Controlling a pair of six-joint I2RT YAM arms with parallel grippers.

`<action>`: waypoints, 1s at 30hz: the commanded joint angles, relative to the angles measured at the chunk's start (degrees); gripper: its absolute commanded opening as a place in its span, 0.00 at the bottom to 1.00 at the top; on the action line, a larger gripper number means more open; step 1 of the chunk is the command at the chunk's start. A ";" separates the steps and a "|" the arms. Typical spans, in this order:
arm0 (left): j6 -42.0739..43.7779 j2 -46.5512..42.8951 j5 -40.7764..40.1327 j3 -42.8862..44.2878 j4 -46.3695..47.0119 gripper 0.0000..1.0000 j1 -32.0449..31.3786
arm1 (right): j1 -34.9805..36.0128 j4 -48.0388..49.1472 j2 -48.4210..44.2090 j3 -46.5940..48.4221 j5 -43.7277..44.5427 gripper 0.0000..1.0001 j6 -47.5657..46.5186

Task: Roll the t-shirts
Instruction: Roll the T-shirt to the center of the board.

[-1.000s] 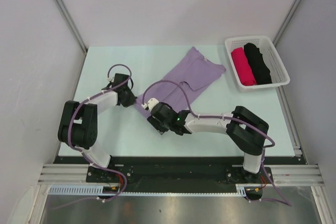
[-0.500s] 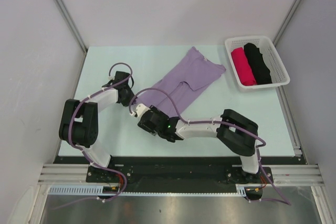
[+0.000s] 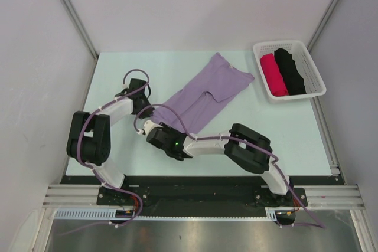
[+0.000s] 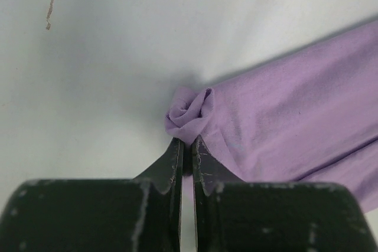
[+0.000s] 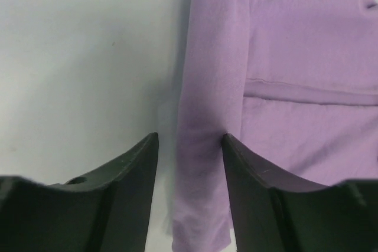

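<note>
A lilac t-shirt [image 3: 204, 91] lies folded lengthwise, slanting across the table, with its near-left end rolled into a thin roll. In the left wrist view my left gripper [image 4: 188, 143] is shut on the tip of that roll [image 4: 190, 112]. In the top view the left gripper [image 3: 144, 108] sits at the shirt's left corner. My right gripper [image 5: 189, 141] is open, its jaws on either side of the rolled edge [image 5: 207, 116] without pinching it. In the top view the right gripper [image 3: 152, 127] is at the shirt's near end.
A white basket [image 3: 307, 57] stands at the back right corner, holding a crimson-pink roll [image 3: 273, 75] and a black roll [image 3: 290, 70]. The right arm's elbow [image 3: 248, 146] lies low across the table's near middle. Grey walls close in on both sides.
My right gripper has slid left along the shirt's near end, and its arm has stretched further left. The left gripper has barely moved.
</note>
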 commanded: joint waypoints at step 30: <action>0.36 -13.65 10.20 -4.83 4.72 0.35 -1.75 | -24.00 -0.34 -4.80 -2.25 -55.69 0.24 24.81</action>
